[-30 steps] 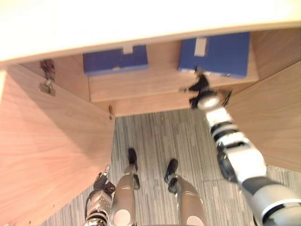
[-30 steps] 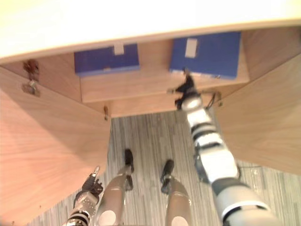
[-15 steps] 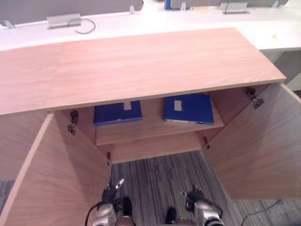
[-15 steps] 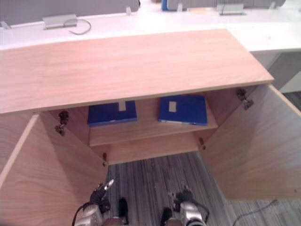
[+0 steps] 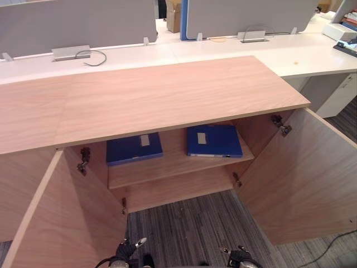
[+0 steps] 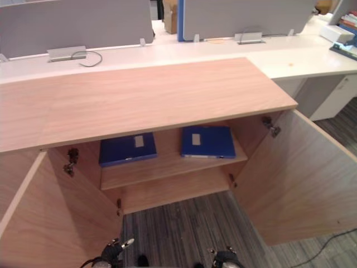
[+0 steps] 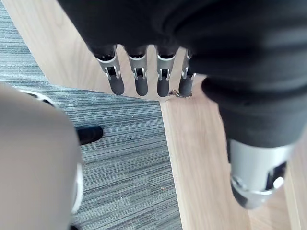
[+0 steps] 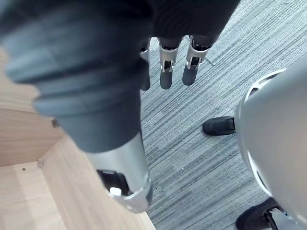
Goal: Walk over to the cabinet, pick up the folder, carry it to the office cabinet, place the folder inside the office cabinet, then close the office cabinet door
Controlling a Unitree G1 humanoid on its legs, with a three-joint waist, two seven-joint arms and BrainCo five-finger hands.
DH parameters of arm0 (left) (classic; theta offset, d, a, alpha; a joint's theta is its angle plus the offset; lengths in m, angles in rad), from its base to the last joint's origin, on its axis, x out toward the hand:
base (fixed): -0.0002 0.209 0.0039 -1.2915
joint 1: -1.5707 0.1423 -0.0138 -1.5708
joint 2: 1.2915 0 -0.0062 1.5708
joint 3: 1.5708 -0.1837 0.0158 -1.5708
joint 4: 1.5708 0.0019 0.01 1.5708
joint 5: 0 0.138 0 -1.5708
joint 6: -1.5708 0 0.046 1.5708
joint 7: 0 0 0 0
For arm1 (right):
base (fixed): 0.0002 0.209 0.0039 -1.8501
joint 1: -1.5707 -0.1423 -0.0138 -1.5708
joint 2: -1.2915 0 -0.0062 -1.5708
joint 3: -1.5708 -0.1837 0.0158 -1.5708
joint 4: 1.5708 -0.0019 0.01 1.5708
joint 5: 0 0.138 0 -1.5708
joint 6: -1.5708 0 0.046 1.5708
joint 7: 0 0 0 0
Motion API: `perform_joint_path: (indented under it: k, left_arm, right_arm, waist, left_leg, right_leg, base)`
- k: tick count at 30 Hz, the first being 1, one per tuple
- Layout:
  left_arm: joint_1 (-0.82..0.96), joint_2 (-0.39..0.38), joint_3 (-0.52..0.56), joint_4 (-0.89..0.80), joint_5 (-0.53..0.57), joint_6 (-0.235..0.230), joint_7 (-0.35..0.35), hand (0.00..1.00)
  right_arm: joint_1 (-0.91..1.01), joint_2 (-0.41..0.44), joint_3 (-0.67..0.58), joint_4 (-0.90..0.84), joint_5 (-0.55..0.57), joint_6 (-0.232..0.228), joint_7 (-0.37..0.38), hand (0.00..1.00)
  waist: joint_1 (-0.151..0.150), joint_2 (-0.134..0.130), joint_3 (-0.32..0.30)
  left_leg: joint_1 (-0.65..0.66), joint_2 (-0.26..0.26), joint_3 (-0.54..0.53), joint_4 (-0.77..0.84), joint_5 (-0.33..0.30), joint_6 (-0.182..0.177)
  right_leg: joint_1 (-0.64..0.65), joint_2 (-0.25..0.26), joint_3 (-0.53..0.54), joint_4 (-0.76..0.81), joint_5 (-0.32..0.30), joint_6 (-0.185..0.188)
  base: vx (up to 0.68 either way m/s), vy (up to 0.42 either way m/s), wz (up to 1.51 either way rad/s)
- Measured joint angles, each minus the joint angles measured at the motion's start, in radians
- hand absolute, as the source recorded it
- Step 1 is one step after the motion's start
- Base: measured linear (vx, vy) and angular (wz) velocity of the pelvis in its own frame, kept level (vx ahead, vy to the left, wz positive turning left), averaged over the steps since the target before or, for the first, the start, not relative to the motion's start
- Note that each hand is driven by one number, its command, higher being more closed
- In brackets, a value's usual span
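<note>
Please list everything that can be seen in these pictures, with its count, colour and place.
light wooden cabinet: one, light brown, centre
cabinet doors: two, light brown, swung open at left and right
flat blue folders: two, blue, lying apart on the shelf inside the cabinet, one left, one right
white desk: one, white, behind the cabinet
grey partition panels: two, grey, along the desk's far edge
striped grey carpet: one, grey, before the cabinet
left robot hand: one, silver, dark-tipped, low by the left door, fingers straight, empty
right robot hand: one, same colours, low over the carpet, fingers straight, empty

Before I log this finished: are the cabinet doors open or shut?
Open: left door and right door swung outward, blue folders visible on shelf.
</note>
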Motion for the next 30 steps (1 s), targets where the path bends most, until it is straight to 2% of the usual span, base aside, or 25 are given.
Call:
perform_joint_path:
  k: [1,2,4,6,8,12,18,22,25,26,27,28,29,30]
  left_arm:
    - [-0.003,-0.004,0.032,-0.009,0.001,-0.001,0.000,0.00]
    - [-0.003,-0.012,0.053,-0.018,0.002,-0.002,0.001,0.00]
    - [-0.009,-0.016,0.089,-0.030,0.002,-0.004,0.002,0.00]
    - [-0.009,-0.025,0.109,-0.045,0.003,-0.006,0.003,0.00]
    - [-0.006,-0.046,0.142,-0.046,0.006,-0.005,0.003,0.00]
    - [-0.005,-0.060,0.172,-0.047,0.006,-0.005,0.001,0.00]
    - [0.004,-0.074,0.187,-0.045,0.011,-0.003,0.001,0.00]
    - [0.005,-0.067,0.177,-0.038,0.011,-0.004,0.001,0.00]
    - [0.005,-0.060,0.135,-0.038,0.012,-0.006,0.002,0.00]
    - [0.005,-0.061,0.121,-0.037,0.012,-0.006,0.002,0.00]
    - [0.005,-0.062,0.116,-0.036,0.012,-0.006,0.002,0.00]
    - [0.005,-0.066,0.109,-0.031,0.015,-0.006,0.002,0.00]
    - [0.006,-0.067,0.105,-0.027,0.020,-0.007,0.002,0.00]
    - [0.006,-0.068,0.104,-0.027,0.023,-0.008,0.002,0.00]
  right_arm:
    - [0.003,-0.008,-0.001,0.004,0.000,-0.003,0.000,0.00]
    - [0.007,-0.010,-0.001,0.006,0.000,-0.003,0.000,0.00]
    - [0.013,-0.010,-0.001,0.005,0.002,-0.003,0.000,0.00]
    - [0.015,-0.016,0.000,0.004,0.013,-0.005,0.000,0.00]
    - [0.023,-0.021,0.000,-0.011,0.039,-0.009,0.000,0.00]
    - [0.024,-0.022,0.002,-0.012,0.039,-0.012,0.009,0.00]
    - [0.024,-0.028,0.019,-0.010,0.038,-0.013,0.020,0.00]
    - [0.016,-0.031,0.019,0.007,0.037,-0.011,0.021,0.00]
    - [-0.014,-0.032,0.020,0.029,0.032,-0.009,0.022,0.00]
    - [-0.020,-0.032,0.020,0.028,0.019,-0.009,0.025,0.00]
    - [-0.023,-0.033,0.021,0.027,0.014,-0.009,0.028,0.00]
    - [-0.029,-0.037,0.027,0.021,-0.002,-0.009,0.031,0.00]
    - [-0.033,-0.040,0.048,0.005,-0.002,-0.009,0.033,0.00]
    - [-0.032,-0.040,0.050,-0.006,-0.001,-0.009,0.033,0.00]
  waist:
    - [0.002,0.006,0.017]
    - [0.005,0.008,0.022]
    - [0.011,0.011,0.040]
    - [0.026,0.009,0.045]
    - [0.035,0.025,0.051]
    - [0.040,0.025,0.059]
    - [0.045,0.026,0.031]
    - [0.047,0.024,0.021]
    - [0.055,0.026,0.019]
    - [0.060,0.029,0.017]
    - [0.061,0.034,0.019]
    - [0.060,0.044,0.021]
    - [0.059,0.042,0.024]
    - [0.056,0.043,0.028]
  left_leg:
    - [-0.032,0.028,-0.013,0.110,-0.050,0.003]
    - [-0.057,0.047,-0.021,0.179,-0.071,0.007]
    - [-0.111,0.070,-0.060,0.313,-0.078,0.006]
    - [-0.139,0.075,-0.077,0.361,-0.081,0.004]
    - [-0.084,0.062,-0.081,0.274,-0.104,-0.006]
    - [-0.039,0.039,-0.069,0.168,-0.115,-0.015]
    - [0.014,-0.008,-0.014,0.079,-0.107,-0.002]
    - [0.022,-0.040,-0.019,0.051,-0.106,0.003]
    - [0.023,-0.067,-0.069,0.050,-0.132,0.029]
    - [0.035,-0.084,-0.079,0.040,-0.153,0.050]
    - [0.050,-0.091,-0.082,0.032,-0.155,0.054]
    - [0.084,-0.100,-0.079,0.018,-0.149,0.055]
    - [0.118,-0.107,-0.079,0.016,-0.152,0.064]
    - [0.133,-0.111,-0.080,0.019,-0.156,0.072]
  right_leg:
    - [0.019,0.011,0.003,0.000,-0.006,-0.005]
    - [0.030,0.020,0.004,0.000,-0.009,-0.009]
    - [0.045,0.031,0.007,0.005,-0.016,-0.017]
    - [0.042,0.030,0.024,0.017,-0.019,-0.021]
    - [0.038,0.027,0.039,0.025,-0.024,-0.013]
    - [0.027,0.014,0.043,0.015,-0.019,-0.003]
    - [0.010,-0.016,0.095,-0.007,-0.004,0.020]
    - [0.010,-0.034,0.103,-0.035,0.004,0.028]
    - [-0.001,-0.055,0.113,-0.010,-0.006,0.026]
    - [-0.034,-0.075,0.119,0.072,-0.039,0.027]
    - [-0.057,-0.083,0.125,0.139,-0.057,0.024]
    - [-0.119,-0.100,0.135,0.310,-0.085,0.011]
    - [-0.189,-0.134,0.134,0.504,-0.090,0.009]
    - [-0.225,-0.157,0.132,0.593,-0.095,0.004]
  base:
    - [0.01,-0.040,0.00]
    - [0.01,-0.046,0.01]
    - [0.00,-0.039,-0.07]
    - [0.02,0.014,-0.22]
    - [0.04,0.071,-0.16]
    - [0.01,0.102,-0.02]
    - [0.02,0.073,-0.24]
    - [0.10,0.065,-0.08]
    - [0.11,0.090,-0.16]
    - [0.06,0.124,-0.18]
    - [0.08,0.185,-0.17]
    - [0.12,0.225,-0.04]
    - [0.11,0.190,0.07]
    - [0.14,0.163,0.41]
